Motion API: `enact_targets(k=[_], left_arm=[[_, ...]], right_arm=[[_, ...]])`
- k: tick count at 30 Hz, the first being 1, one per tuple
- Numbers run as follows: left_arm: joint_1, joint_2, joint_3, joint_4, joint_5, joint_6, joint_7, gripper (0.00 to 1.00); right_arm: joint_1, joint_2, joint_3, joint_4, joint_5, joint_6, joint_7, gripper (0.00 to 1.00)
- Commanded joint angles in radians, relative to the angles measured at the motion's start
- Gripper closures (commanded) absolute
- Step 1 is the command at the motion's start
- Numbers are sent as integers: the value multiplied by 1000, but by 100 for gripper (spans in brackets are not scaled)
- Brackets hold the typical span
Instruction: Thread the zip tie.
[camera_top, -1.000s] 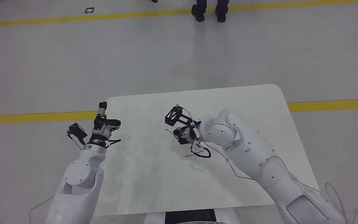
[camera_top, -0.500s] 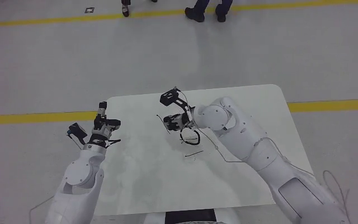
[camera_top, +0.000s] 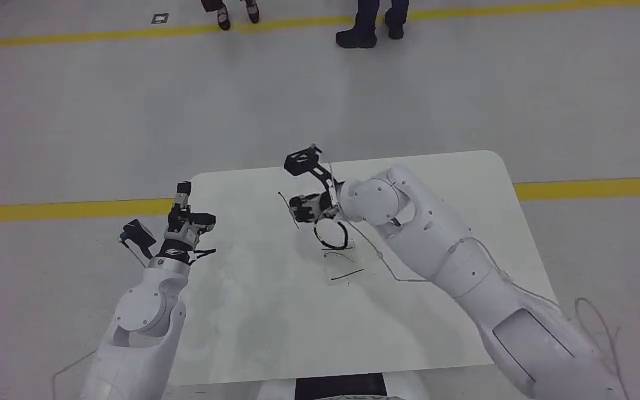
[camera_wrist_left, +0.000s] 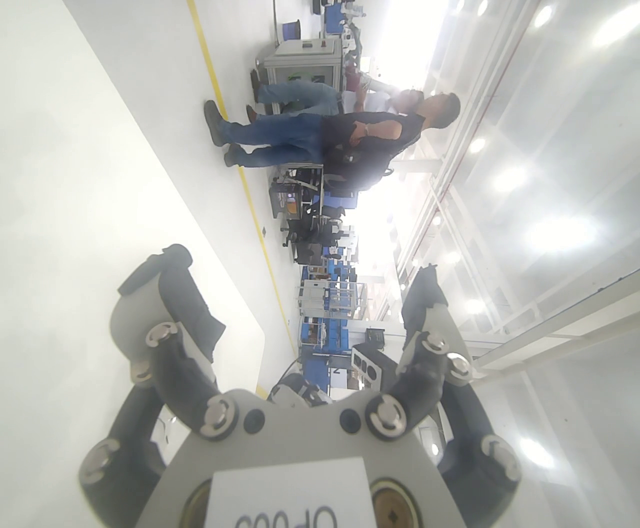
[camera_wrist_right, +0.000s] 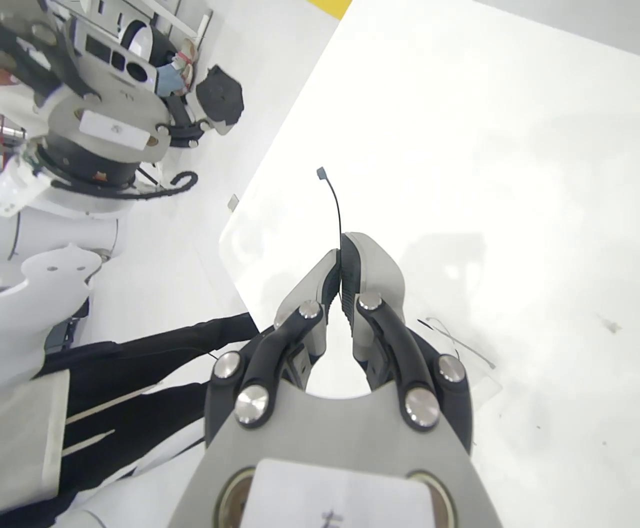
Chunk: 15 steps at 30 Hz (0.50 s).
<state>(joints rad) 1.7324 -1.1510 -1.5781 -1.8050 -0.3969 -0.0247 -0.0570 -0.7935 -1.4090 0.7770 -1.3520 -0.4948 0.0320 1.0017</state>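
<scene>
**Top view:** R gripper (camera_top: 298, 208) sits over the table (camera_top: 450, 180), toward its far edge, clamped on the zip tie (camera_top: 284, 202). The tie pokes out as a thin dark line toward the table's left edge. L gripper (camera_top: 186, 214) hangs just off that left edge, well apart from the tie. A dark loop (camera_top: 332, 236) hangs below the R wrist, over the table's centre; can't tell if it's the tie's tail or a cable. A short loose strip (camera_top: 346, 272) lies on the table nearer its front edge.

**L wrist view:** L gripper (camera_wrist_left: 297, 270) has its fingers spread wide w/ nothing btw them. The table (camera_wrist_left: 75, 200) runs alongside.

**R wrist view:** R gripper (camera_wrist_right: 341, 255) has its pads pressed tight on the zip tie (camera_wrist_right: 336, 202). The tie's long axis runs straight out from the tips w/ a slight curve, head end free above the table (camera_wrist_right: 450, 125), on its left-edge side. L gripper (camera_wrist_right: 220, 105) waits beyond that edge, off to the side of where the head points. Prob the next move turns on closing that gap. The tie behind the pads is hidden, and the head's slot is too small to read.
</scene>
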Motion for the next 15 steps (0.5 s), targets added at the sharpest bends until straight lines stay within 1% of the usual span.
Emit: enact_targets(k=[1, 5, 7, 15], left_arm=[[0, 0, 0, 0, 0, 0, 0, 0], [0, 0, 0, 0, 0, 0, 0, 0], [0, 0, 0, 0, 0, 0, 0, 0], [0, 0, 0, 0, 0, 0, 0, 0]], right_arm=[[33, -14, -19, 28, 12, 51, -15, 100], [94, -46, -51, 89, 50, 160, -35, 100], [118, -61, -68, 113, 71, 186, -39, 100], [118, -61, -68, 113, 71, 186, -39, 100]])
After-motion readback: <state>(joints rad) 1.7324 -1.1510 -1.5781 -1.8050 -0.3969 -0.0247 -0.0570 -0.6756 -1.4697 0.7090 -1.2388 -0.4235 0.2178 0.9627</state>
